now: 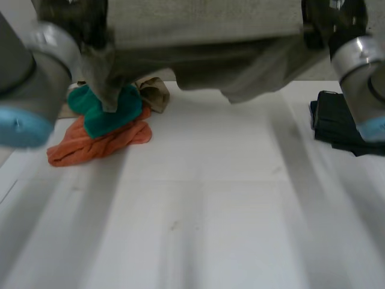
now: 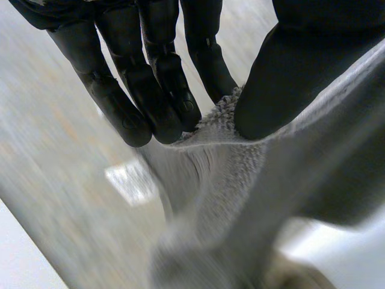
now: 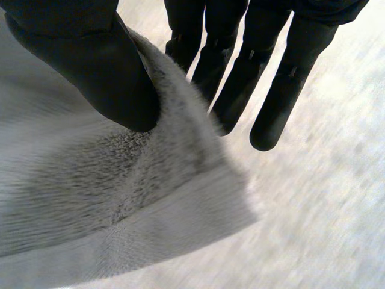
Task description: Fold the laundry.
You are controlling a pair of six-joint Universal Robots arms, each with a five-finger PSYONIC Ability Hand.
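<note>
A grey towel hangs stretched between my two hands, lifted above the far side of the white table. My left hand is at the towel's left top corner. In the left wrist view that hand pinches the towel's edge between its thumb and straight fingers. My right hand holds the right top corner. In the right wrist view its thumb presses the towel's plush cloth against the fingers. The towel's lower edge sags in the middle, just over the table.
A heap of loose cloths lies at the far left: a teal one on top, an orange one below it, a tan one behind. A dark folded cloth sits at the right edge.
</note>
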